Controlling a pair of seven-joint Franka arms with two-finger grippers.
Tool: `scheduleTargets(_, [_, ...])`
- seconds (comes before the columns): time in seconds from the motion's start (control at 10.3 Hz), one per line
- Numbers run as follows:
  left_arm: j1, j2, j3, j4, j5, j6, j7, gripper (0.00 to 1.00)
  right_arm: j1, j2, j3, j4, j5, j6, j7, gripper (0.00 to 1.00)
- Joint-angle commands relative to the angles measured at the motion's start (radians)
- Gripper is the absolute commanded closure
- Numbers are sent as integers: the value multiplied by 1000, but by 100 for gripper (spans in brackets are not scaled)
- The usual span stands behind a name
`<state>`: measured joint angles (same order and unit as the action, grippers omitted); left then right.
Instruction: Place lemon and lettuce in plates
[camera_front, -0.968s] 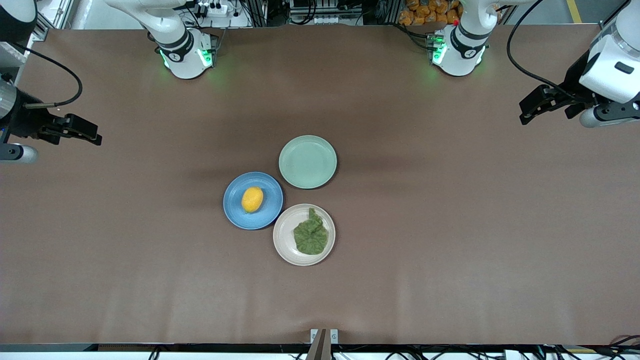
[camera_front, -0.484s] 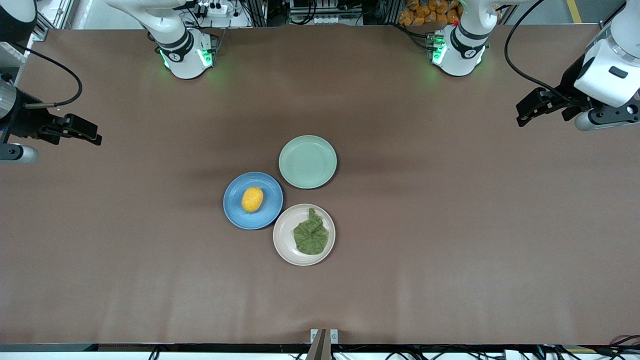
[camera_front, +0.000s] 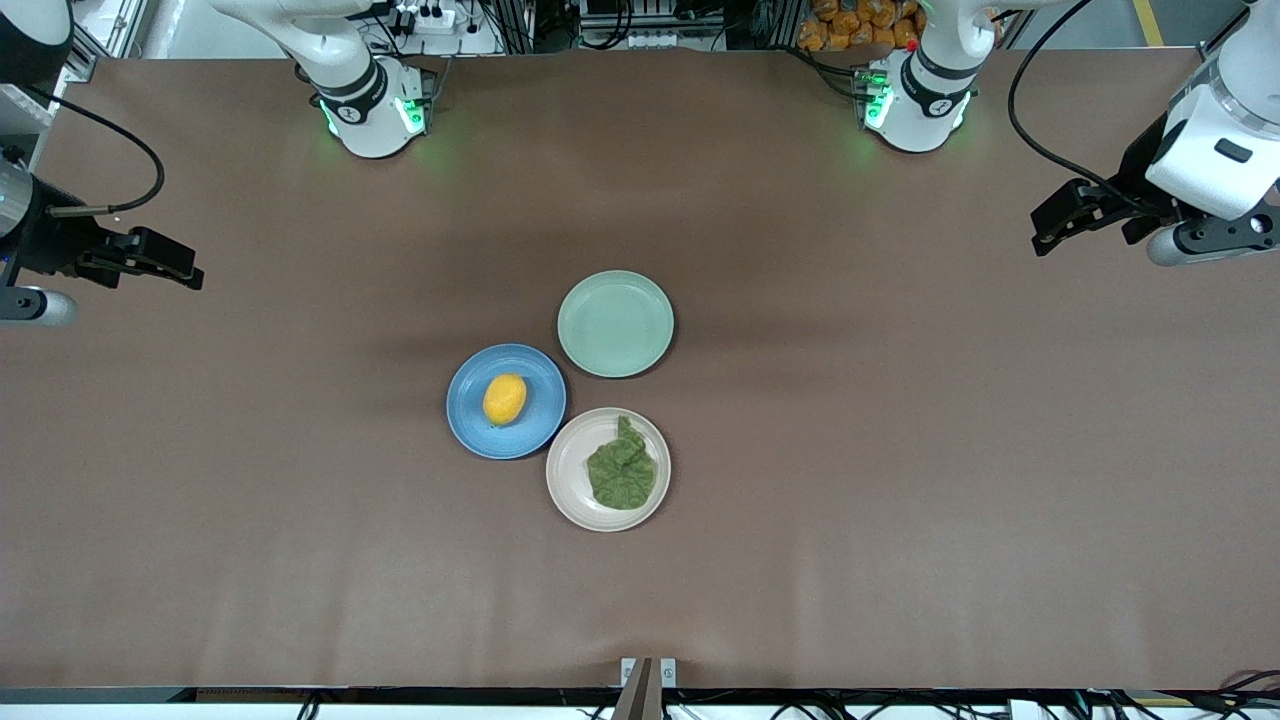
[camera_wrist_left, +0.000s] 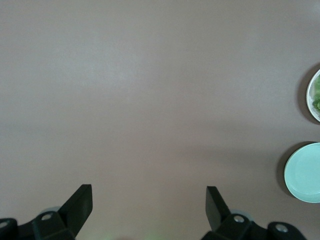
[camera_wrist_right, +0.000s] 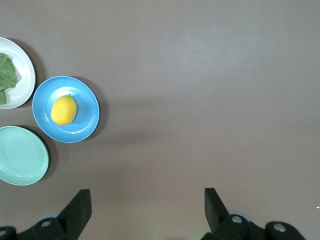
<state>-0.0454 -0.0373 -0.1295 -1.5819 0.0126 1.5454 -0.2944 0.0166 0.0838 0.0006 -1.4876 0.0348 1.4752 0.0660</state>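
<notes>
Lemon (camera_front: 504, 399) and lettuce (camera_front: 621, 475) are already plated, so the left gripper (camera_front: 1046, 228) and right gripper (camera_front: 186, 272) are best parked with fingers spread wide and empty.

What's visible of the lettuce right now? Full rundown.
The lettuce is one small dark green leaf, wrinkled, ragged-edged, with a narrow tip pointing toward the mint-green plate. It lies flat in the beige-pink plate, covering the half toward the left arm's end. Only that plate touches it; both grippers are far off. The left wrist view catches just its edge.

Brown table (camera_front: 900, 500), cluttered cables (camera_front: 640, 25)
</notes>
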Motion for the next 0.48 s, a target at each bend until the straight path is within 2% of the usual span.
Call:
scheduleTargets(0.0, [15, -4, -13, -6, 9, 2, 14, 0, -12, -15, 9, -16, -10, -3, -8, 0])
scheduleTargets(0.39, [16, -6, -13, -6, 9, 1, 15, 0, -20, -15, 9, -16, -7, -7, -8, 0])
